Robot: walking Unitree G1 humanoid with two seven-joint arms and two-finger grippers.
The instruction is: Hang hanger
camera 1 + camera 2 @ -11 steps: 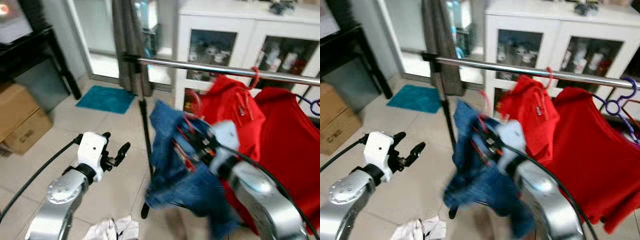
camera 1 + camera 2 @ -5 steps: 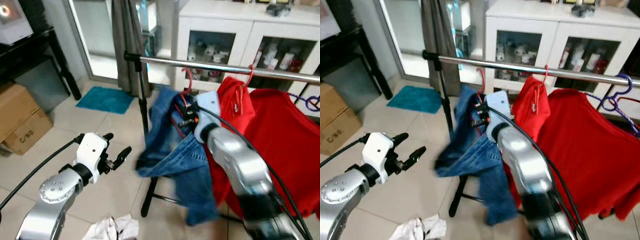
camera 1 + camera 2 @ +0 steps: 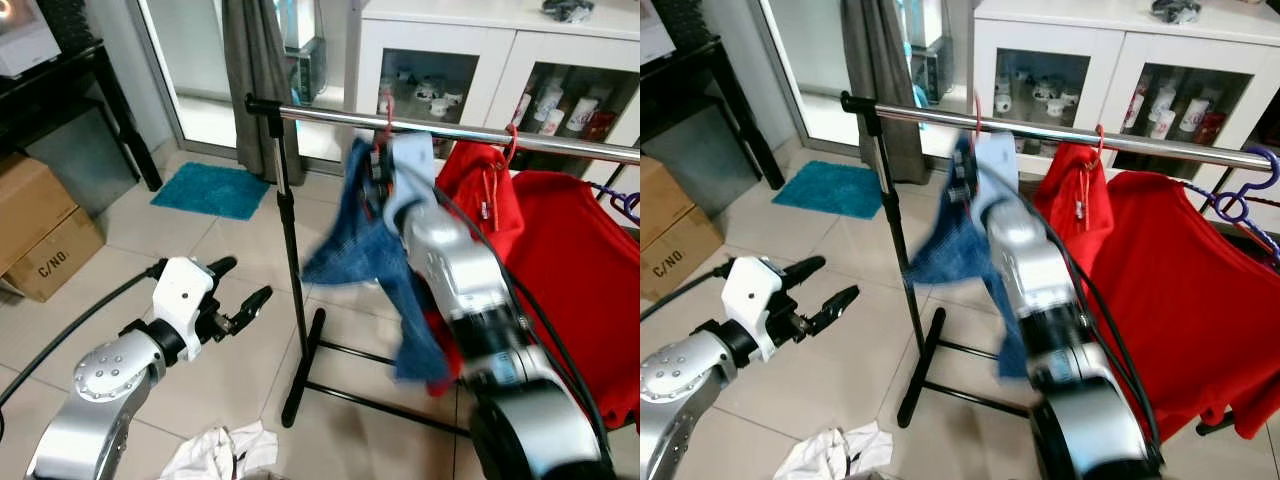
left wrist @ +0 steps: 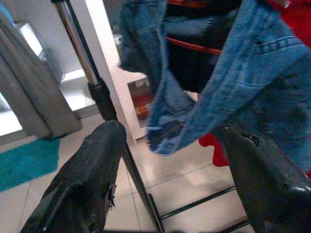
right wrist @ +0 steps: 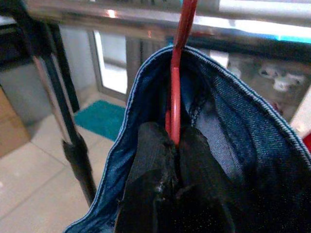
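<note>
A crumpled white cloth (image 3: 222, 455) is seen on the tiled floor, nearest, before the foot of the black-posted metal clothes rail (image 3: 455, 132). The left gripper (image 3: 245, 295) is held low to the left of the rail's post, its fingers spread and holding nothing. At the rail, the right gripper (image 5: 171, 145) is pressed together on the thin red wire hanger (image 5: 176, 92), whose hook is seen up at the bar; a blue denim garment (image 3: 375, 250) is draped over it. Right of it on the rail, red garments (image 3: 560, 260) are hung close, with a purple hanger (image 3: 1232, 205) beyond. Left of the rail, bare tiles, a cardboard box (image 3: 40, 235) and a teal mat (image 3: 212, 192) are seen; behind it, a white glass-fronted cabinet (image 3: 480, 60).
</note>
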